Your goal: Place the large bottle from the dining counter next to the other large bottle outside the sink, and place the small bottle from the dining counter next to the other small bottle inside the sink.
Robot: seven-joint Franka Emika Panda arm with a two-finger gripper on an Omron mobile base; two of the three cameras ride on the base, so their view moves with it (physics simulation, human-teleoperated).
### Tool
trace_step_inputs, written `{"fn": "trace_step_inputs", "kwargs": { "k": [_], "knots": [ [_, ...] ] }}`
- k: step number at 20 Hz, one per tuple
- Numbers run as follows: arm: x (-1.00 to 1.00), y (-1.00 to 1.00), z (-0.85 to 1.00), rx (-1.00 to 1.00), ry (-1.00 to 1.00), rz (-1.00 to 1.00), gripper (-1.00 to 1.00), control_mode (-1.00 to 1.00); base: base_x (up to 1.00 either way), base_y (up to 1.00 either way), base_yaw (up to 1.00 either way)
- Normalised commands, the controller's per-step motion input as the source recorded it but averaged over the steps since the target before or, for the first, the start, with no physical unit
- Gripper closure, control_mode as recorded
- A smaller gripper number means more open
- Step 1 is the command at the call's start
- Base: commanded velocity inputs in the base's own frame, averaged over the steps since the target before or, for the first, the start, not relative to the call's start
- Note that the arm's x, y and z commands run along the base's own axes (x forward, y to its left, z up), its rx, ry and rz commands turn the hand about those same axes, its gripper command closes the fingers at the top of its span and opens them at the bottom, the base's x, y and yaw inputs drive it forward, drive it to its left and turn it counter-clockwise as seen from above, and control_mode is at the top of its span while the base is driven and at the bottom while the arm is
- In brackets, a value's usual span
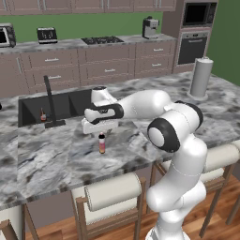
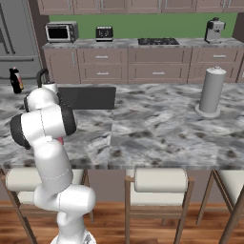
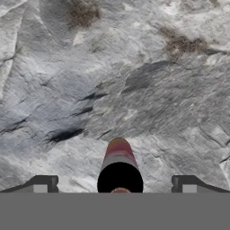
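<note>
One tall slim bottle, pink fading to orange-yellow with a dark cap, stands upright on the marble desk in the left base view. The white arm's gripper hangs directly above it, fingers pointing down. At ten o'clock from the bottle lies the black sink with its angular faucet; a tiny dark red-brown bottle sits inside. Open desk surrounds the bottle, and the near desk edge lies toward six o'clock.

In the right base view, the arm's own body hides the bottle and hand. A dark cola-style bottle stands on the desk at nine o'clock of the sink. A paper-towel roll stands well apart at three o'clock.

In the hand view, the bottle shows cap-first, its long axis running along the gripper. The fingers are spread wide on either side, not touching. A straight descent looks likely to straddle it.
</note>
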Motion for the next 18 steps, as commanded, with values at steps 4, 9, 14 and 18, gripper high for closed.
{"fn": "trace_step_inputs", "kwargs": {
  "k": [4, 9, 14, 18],
  "knots": [
    [0.0, 0.0, 0.0, 0.0, 0.0, 0.0, -1.0, -1.0, 0.0, 0.0, 0.0],
    [0.0, 0.0, 0.0, 0.0, 0.0, 0.0, -1.0, -1.0, 0.0, 0.0, 0.0],
    [0.0, -0.08, 0.0, 0.0, 0.0, 0.0, -1.0, -1.0, 0.0, 0.0, 0.0],
    [0.0, -0.05, 0.0, 0.0, 0.0, 0.0, -1.0, -1.0, 0.0, 0.0, 0.0]
  ]
}}
